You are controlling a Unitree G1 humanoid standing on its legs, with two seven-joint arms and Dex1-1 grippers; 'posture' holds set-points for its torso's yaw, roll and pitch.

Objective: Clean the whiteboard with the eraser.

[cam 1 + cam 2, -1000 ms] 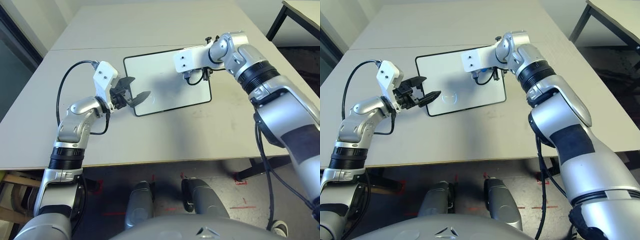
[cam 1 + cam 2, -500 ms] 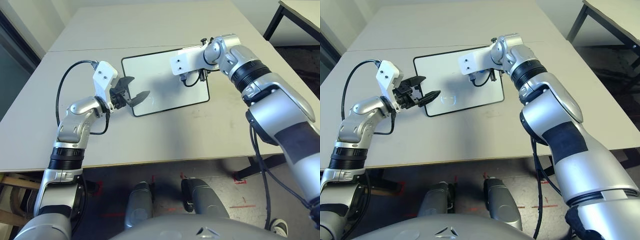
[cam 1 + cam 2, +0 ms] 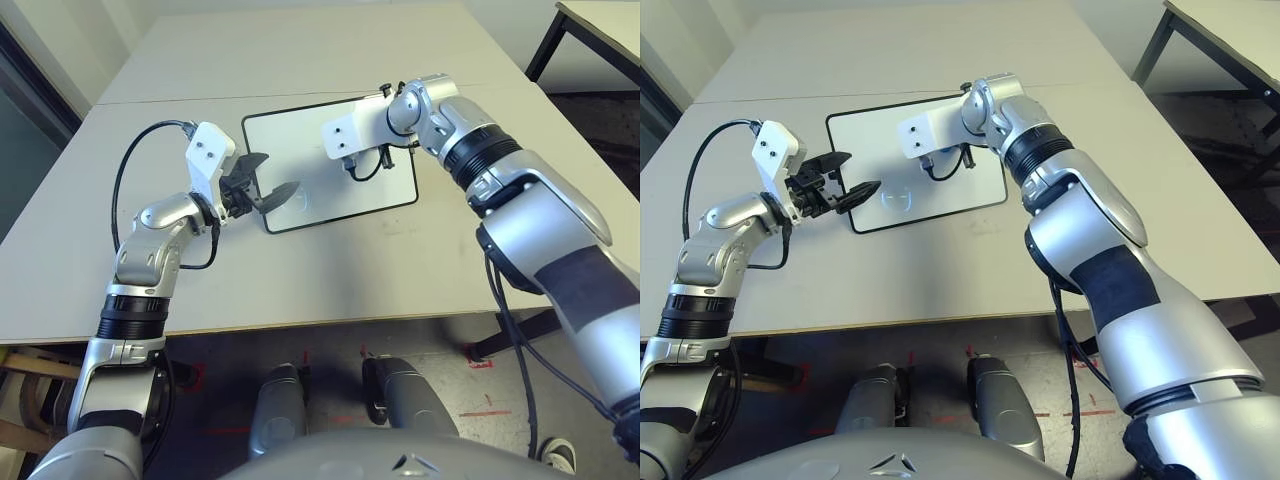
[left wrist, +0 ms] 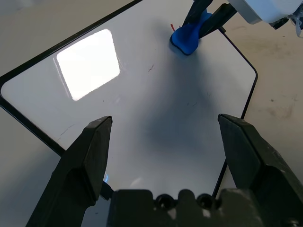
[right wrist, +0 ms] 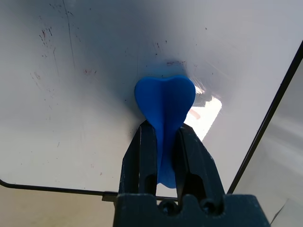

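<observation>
The right gripper (image 5: 163, 142) is clenched on the eraser (image 5: 164, 111), its two black fingers pinching the blue block's narrow waist while the broad lobe presses flat against the whiteboard (image 3: 300, 150). The contact sits near the board's far right part, close to the black frame on that side. Faint reddish specks and thin smears lie on the white surface around the eraser, and a tiny red mark shows just beside it in the left wrist view, so by my reckoning some wiping is left to do.

The left gripper (image 3: 268, 188) is released, fingers spread wide and holding nothing, hovering over the board's near left corner; whether it touches the frame I cannot tell.

What could go wrong: the pinch is narrow and low on the eraser, so a hard sideways stroke might twist the block between the fingers or pull it free. The board lies loose on the counter (image 3: 350, 270) (nothing visibly pins it), so friction from a stroke could drag or turn it, especially toward the left gripper. A stroke running past the near frame edge could catch the eraser's lobe on the rim.
</observation>
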